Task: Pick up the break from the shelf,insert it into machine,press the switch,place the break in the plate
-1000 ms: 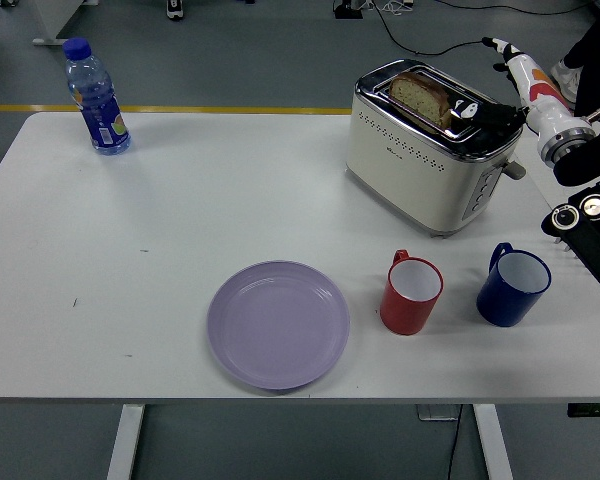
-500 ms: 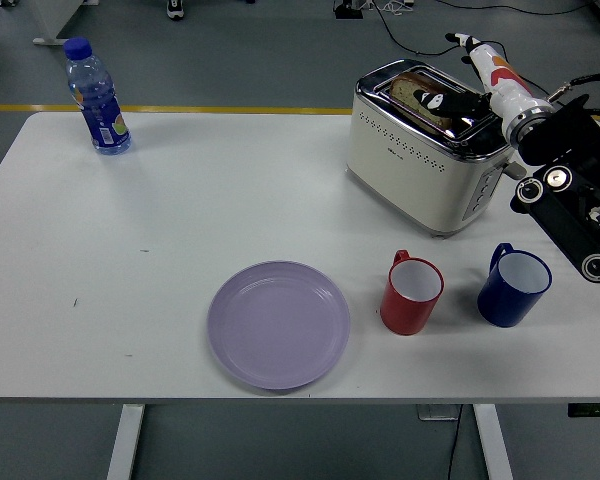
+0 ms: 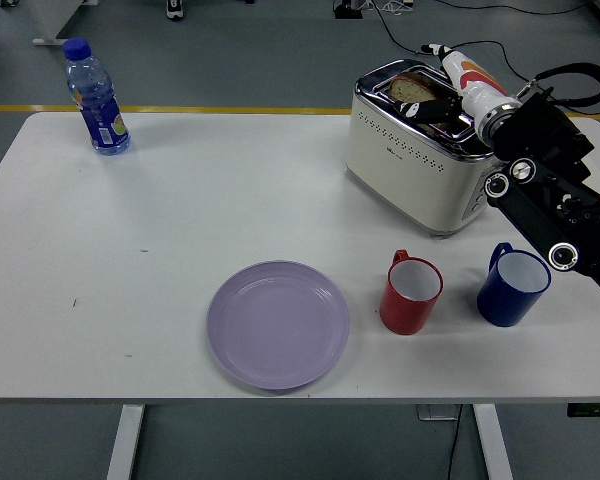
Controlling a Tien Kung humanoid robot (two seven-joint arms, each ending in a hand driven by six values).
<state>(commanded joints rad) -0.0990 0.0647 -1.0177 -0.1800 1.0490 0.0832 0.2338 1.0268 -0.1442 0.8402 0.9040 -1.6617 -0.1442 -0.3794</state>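
From the head view, the right hand (image 3: pixel 442 103) reaches in from the right over the top of the cream toaster (image 3: pixel 425 150), which stands at the far right of the white counter (image 3: pixel 180 220). A slice of bread (image 3: pixel 412 88) sits in the toaster's slot, its brown top showing just left of the hand. The dark fingers (image 3: pixel 423 108) lie across the slot right at the bread's near end, touching or almost touching it; whether they are closed on it or only resting there cannot be told from here. The black forearm runs back down toward the right edge, passing above a blue mug (image 3: pixel 513 285). A red mug (image 3: pixel 411 292) stands just left of that one, and a purple plate (image 3: pixel 278 323) lies bare near the front edge. A water bottle (image 3: pixel 96 97) stands at the far left corner
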